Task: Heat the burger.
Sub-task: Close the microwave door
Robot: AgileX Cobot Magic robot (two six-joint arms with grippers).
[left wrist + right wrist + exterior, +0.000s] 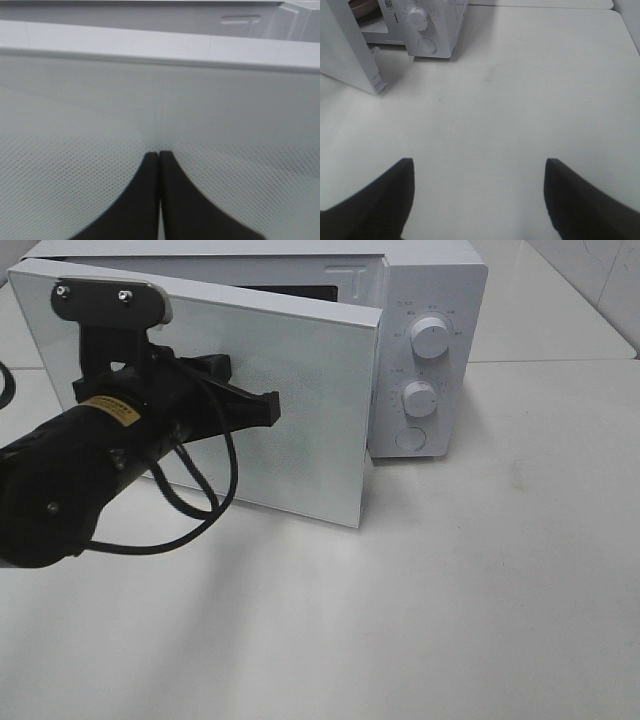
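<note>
Left wrist view shows the left pincer [159, 153] closed and empty against the microwave door [225, 125], where a crooked push could make it slip, while the right pincer [478, 162] is spread wide.

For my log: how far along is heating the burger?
Not started yet: something brown shows inside the white microwave, too cropped to name. In hand: the shut left gripper rests against its half-open white door. Left: shutting it, turning the round white knobs. The open right gripper hangs over the white table.
</note>
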